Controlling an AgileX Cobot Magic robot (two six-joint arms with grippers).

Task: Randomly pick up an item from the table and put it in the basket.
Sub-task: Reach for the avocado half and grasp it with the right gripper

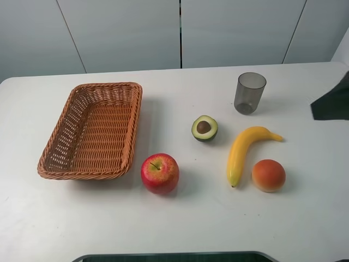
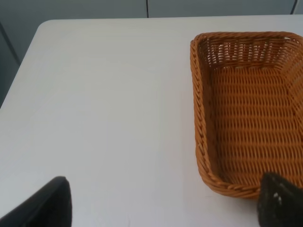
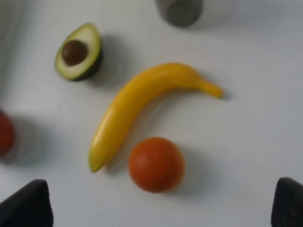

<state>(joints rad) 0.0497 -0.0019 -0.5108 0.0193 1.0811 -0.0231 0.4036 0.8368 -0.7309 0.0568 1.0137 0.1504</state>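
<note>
Half avocado (image 1: 204,128) lies free on the desk (image 1: 163,229); both end effectors are released and empty.
High view: the avocado rests cut face up, pit showing, about mid-desk and a little nearer the far edge, well apart from the basket (image 1: 87,87) toward the left edge. Left wrist view: the left end effector (image 2: 165,208) has its fingers spread wide with nothing between them, near one short end of the basket. Right wrist view: the right end effector (image 3: 156,208) is also spread wide and holds nothing, and the avocado lies beyond the banana (image 3: 142,104). I judge the avocado light and stiff, and its rounded skin may rock or slip. It is better to pinch it across the narrow width, low on the bumpy sides.
</note>
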